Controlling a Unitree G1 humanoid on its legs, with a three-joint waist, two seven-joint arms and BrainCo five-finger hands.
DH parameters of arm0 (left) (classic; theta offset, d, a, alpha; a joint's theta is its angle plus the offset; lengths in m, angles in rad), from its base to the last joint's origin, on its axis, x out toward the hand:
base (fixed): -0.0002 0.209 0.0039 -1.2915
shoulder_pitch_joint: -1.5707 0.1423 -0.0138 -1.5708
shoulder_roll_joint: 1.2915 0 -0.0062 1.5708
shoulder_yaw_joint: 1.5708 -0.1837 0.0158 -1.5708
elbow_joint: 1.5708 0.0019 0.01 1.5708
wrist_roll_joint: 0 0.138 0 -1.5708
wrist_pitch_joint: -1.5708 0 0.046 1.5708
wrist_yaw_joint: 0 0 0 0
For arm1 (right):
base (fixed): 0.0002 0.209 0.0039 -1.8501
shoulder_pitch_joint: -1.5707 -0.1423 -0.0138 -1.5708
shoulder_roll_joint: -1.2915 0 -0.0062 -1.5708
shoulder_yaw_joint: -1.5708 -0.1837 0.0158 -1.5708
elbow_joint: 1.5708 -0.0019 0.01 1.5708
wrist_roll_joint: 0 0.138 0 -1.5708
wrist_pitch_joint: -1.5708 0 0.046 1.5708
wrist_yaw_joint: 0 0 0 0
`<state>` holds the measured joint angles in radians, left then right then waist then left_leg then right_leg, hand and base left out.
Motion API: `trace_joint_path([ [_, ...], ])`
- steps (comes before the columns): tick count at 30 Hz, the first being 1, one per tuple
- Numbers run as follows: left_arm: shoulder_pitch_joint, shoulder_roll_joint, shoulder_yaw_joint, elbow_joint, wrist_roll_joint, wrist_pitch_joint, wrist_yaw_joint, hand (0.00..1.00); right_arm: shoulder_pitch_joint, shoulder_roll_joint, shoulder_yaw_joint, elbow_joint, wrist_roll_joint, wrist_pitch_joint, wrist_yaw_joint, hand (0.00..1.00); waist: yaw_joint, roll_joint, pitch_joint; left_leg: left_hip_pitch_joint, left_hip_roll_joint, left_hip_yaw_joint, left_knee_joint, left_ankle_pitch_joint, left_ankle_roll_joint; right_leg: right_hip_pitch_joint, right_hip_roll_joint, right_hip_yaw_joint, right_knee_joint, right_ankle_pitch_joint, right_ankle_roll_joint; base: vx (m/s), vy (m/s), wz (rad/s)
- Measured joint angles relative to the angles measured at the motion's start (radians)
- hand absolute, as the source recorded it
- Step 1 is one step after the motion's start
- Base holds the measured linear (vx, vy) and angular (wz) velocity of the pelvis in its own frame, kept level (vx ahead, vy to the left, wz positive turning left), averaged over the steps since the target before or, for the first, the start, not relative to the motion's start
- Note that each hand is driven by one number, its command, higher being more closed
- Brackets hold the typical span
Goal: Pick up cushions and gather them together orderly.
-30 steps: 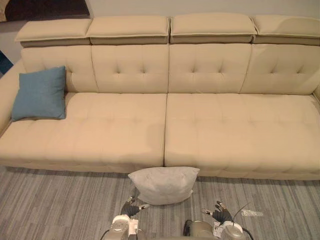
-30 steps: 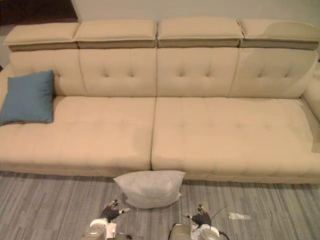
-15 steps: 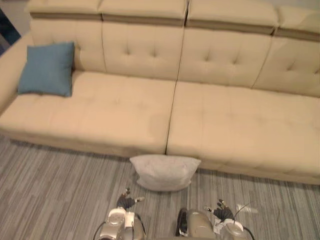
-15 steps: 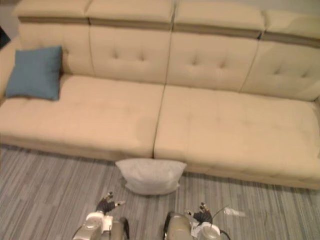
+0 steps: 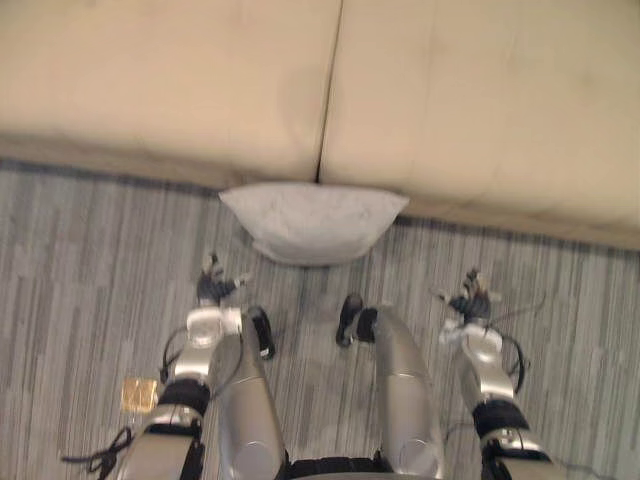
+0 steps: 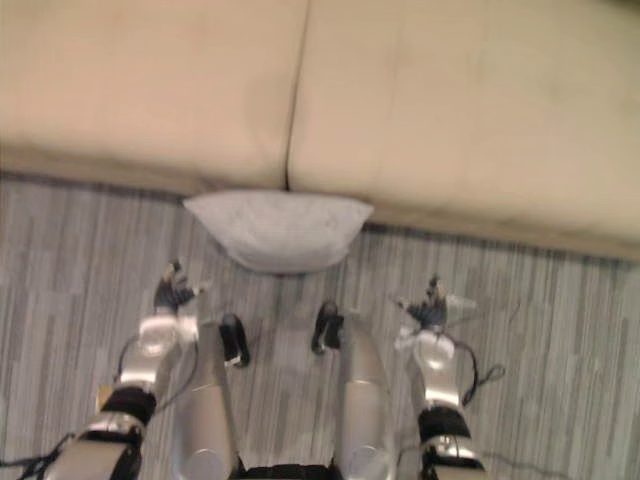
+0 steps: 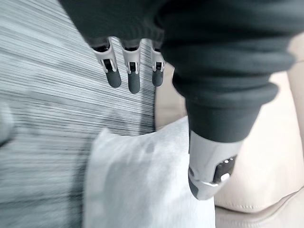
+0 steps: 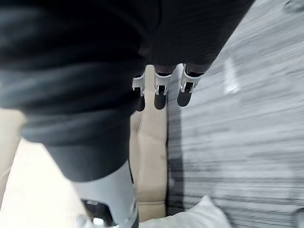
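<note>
A white cushion (image 5: 314, 220) lies on the striped grey floor, leaning against the front of the beige sofa (image 5: 180, 90) at the seam between its two seats. My left hand (image 5: 213, 288) hovers over the floor just short of the cushion's left corner, fingers straight and open. My right hand (image 5: 470, 300) is over the floor to the right of the cushion, a little further off, also open and holding nothing. In the left wrist view the cushion (image 7: 142, 185) shows close below my fingers (image 7: 134, 81). The right wrist view catches a corner of the cushion (image 8: 199, 216).
The sofa's front edge (image 6: 480, 225) runs across the view just behind the cushion. A small yellowish scrap (image 5: 138, 392) lies on the floor by my left forearm. Grey floor (image 6: 570, 350) stretches to both sides.
The camera has tilted down and moved closer: the sofa back and blue cushion have left the picture. Both arms now reach further forward, with the hands nearer the white cushion.
</note>
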<state>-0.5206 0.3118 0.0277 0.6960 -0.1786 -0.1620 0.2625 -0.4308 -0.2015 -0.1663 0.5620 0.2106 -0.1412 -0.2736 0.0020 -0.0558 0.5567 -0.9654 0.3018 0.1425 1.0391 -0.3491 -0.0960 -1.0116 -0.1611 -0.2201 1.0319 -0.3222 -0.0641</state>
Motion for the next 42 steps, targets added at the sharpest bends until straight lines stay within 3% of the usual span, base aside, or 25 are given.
trace_joint_path([
  [6, -0.172, 0.007, 0.031, -0.011, 0.000, 0.000, 0.018, 0.00, -0.238, -0.036, 0.021, 0.002, 0.051, -0.008, -0.003, 0.00, 0.000, 0.012, 0.010, -0.207, 0.005, -0.018, 0.075, 0.006, -0.001, -0.206, -0.011, 0.004, 0.073, 0.007, -0.011, 0.00, 0.000, 0.00],
  [16, -0.348, -0.053, -0.026, -0.015, 0.010, -0.001, 0.033, 0.00, -0.471, -0.026, 0.135, 0.056, 0.067, -0.007, -0.001, 0.00, 0.002, 0.014, 0.011, -0.351, -0.007, -0.044, 0.104, 0.018, 0.008, -0.331, -0.029, -0.007, 0.103, 0.009, -0.010, -0.03, 0.001, 0.06],
  [17, -0.363, -0.056, -0.027, -0.015, 0.010, -0.001, 0.040, 0.00, -0.490, -0.017, 0.139, 0.059, 0.067, -0.007, -0.001, 1.00, 0.002, 0.015, 0.011, -0.359, -0.008, -0.045, 0.104, 0.020, 0.010, -0.338, -0.030, -0.009, 0.103, 0.010, -0.010, -0.02, 0.008, 0.06],
  [18, -0.377, -0.058, -0.028, -0.015, 0.011, -0.001, 0.046, 1.00, -0.509, -0.005, 0.139, 0.065, 0.068, -0.007, -0.004, 1.00, 0.001, 0.015, 0.011, -0.365, -0.009, -0.045, 0.103, 0.021, 0.009, -0.344, -0.031, -0.009, 0.103, 0.011, -0.009, -0.01, 0.008, 0.04],
  [31, -0.456, -0.070, -0.064, -0.006, -0.020, 0.002, 0.105, 1.00, -0.557, -0.012, 0.144, 0.127, 0.125, 0.006, -0.022, 1.00, 0.003, 0.015, 0.011, -0.361, -0.020, -0.045, 0.080, 0.027, 0.013, -0.331, -0.036, -0.016, 0.073, 0.023, -0.012, 0.00, 0.004, 0.01],
  [36, -0.395, -0.089, -0.107, -0.099, -0.022, -0.001, 0.106, 1.00, -0.419, 0.009, 0.145, -0.005, 0.155, -0.007, -0.040, 1.00, 0.000, 0.018, 0.008, -0.229, -0.023, -0.028, 0.013, 0.040, 0.009, -0.207, -0.028, -0.019, 0.008, 0.035, -0.009, -0.01, -0.002, -0.01],
  [42, -0.187, -0.159, -0.151, -0.308, -0.040, -0.043, 0.111, 1.00, -0.174, 0.051, 0.145, -0.266, 0.142, -0.037, -0.061, 1.00, -0.002, 0.019, 0.003, 0.067, -0.036, 0.017, -0.159, 0.070, 0.002, 0.069, -0.008, -0.022, -0.151, 0.065, -0.001, -0.01, -0.003, -0.03],
])
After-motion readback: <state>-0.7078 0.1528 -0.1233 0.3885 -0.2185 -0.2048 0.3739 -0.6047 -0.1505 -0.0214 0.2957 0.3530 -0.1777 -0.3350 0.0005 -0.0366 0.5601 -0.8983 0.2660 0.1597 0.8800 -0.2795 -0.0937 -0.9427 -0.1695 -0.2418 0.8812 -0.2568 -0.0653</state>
